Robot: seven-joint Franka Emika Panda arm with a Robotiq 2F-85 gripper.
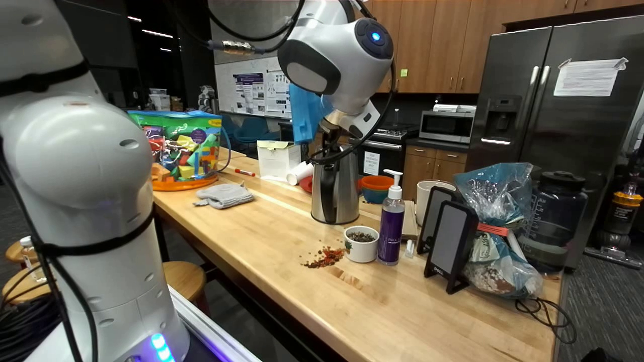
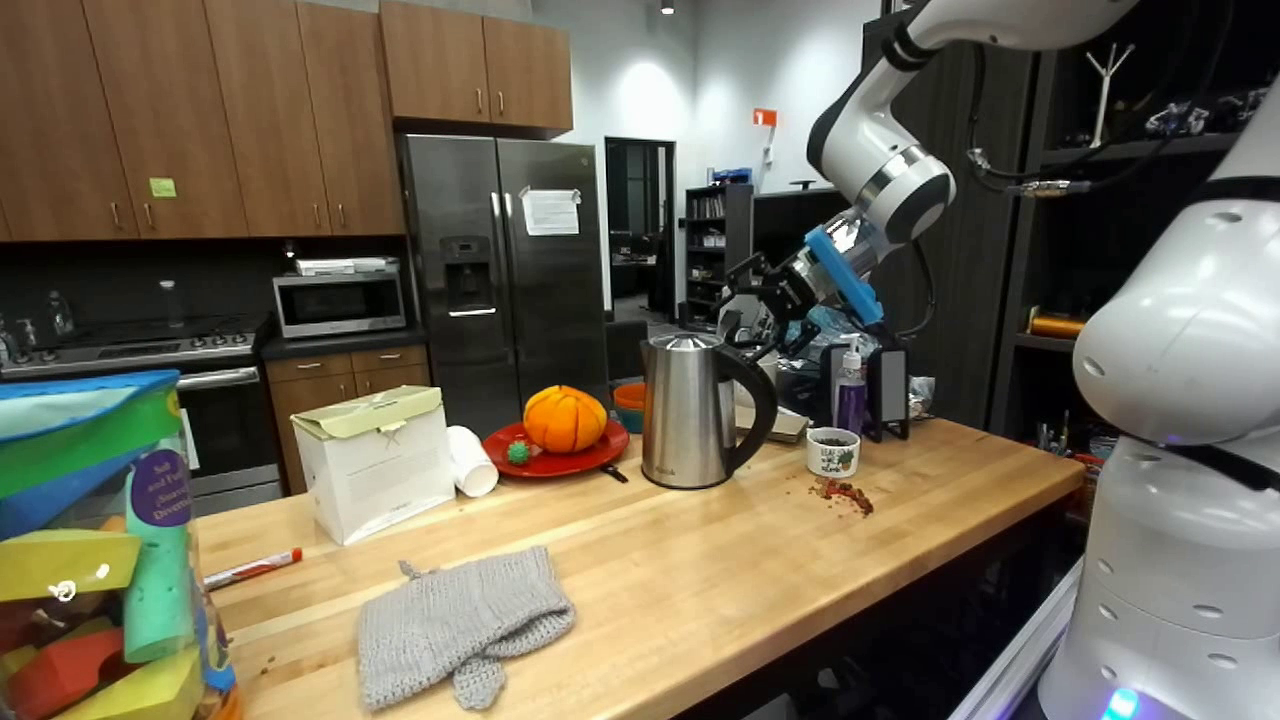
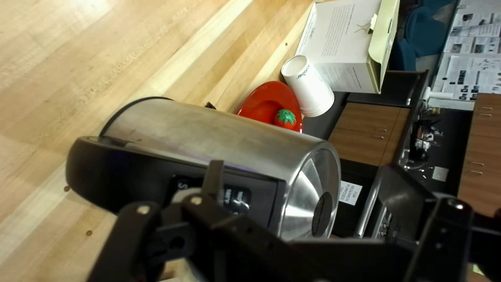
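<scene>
Holding dark flakes (image 1: 362, 236), a white bowl (image 1: 360, 253) near the steel kettle (image 2: 685, 415).

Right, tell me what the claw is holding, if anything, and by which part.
Nothing is held: the claw is open near the handle of the stainless-steel kettle.

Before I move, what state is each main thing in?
Cylindrical steel kettle: upright, lid closed.
Jointed black pincer: open, near the kettle's black handle.
White ceramic pot: upright, holding dark flakes.
Red-brown flakes: spilled beside the pot.
Purple-labelled plastic pump bottle: upright.
White paper cup: on its side.
White cardboard box: upright.
Grey knitted mitt: lying rumpled.
White marker: red cap on, lying down.
Dark steel refrigerator: doors shut.
</scene>
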